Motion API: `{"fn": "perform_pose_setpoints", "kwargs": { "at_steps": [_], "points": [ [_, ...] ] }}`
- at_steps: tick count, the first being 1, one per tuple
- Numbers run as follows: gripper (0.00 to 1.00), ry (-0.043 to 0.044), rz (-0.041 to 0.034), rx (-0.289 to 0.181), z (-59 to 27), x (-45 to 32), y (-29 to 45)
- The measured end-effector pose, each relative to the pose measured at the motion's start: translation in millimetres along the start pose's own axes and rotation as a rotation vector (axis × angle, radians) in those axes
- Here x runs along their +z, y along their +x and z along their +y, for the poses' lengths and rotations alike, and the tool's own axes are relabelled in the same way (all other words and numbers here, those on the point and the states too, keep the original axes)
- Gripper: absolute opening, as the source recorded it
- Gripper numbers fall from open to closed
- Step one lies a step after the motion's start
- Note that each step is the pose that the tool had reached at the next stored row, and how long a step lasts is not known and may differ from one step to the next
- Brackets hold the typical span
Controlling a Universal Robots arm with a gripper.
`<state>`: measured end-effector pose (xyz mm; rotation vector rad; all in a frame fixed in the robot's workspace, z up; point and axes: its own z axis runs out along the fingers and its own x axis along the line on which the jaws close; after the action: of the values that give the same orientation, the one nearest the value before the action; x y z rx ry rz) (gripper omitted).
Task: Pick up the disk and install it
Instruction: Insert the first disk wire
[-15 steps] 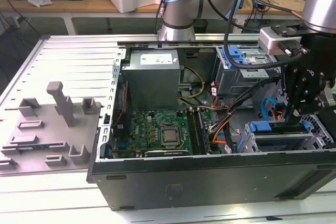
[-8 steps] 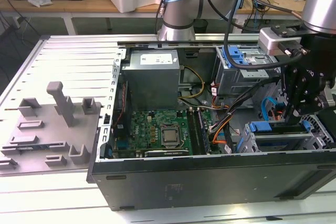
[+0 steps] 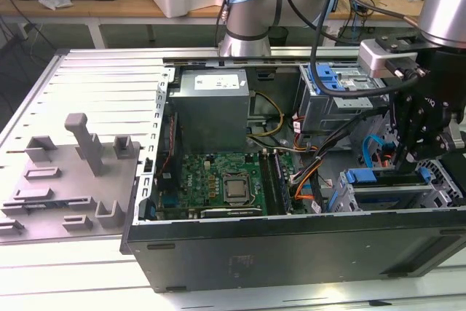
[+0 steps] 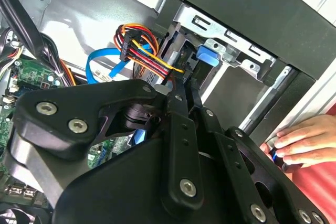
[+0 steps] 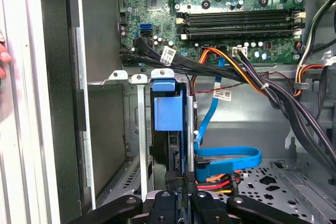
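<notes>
- The disk [image 5: 169, 129] (blue carrier showing) stands on edge inside the drive cage [image 5: 137, 129] of the computer case [image 3: 291, 253].
- The gripper [image 5: 178, 195] sits clenched on the disk's rear end.
- A hand [image 4: 307, 140] rests beside the case.

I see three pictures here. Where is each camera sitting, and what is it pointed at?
Exterior view: off the arm, above and to one side, looking down into the open computer case; the arm and end effector work at the exterior view's right.
First wrist view: on the arm, looking past the end effector at the disk in the drive cage.
Second wrist view: on the arm, behind the end effector's black linkage; a person's hand rests outside the case.
Shared: both wrist views show the orange-and-red cable bundle.
</notes>
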<state>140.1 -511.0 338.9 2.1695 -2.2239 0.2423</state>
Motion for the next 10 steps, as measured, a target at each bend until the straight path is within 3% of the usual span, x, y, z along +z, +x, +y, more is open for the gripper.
{"fn": "perform_pose_setpoints", "kwargs": {
  "at_steps": [10],
  "points": [
    [0.17,0.0,-0.0015,0.0,0.4,4.7,0.4]
  ]
}}
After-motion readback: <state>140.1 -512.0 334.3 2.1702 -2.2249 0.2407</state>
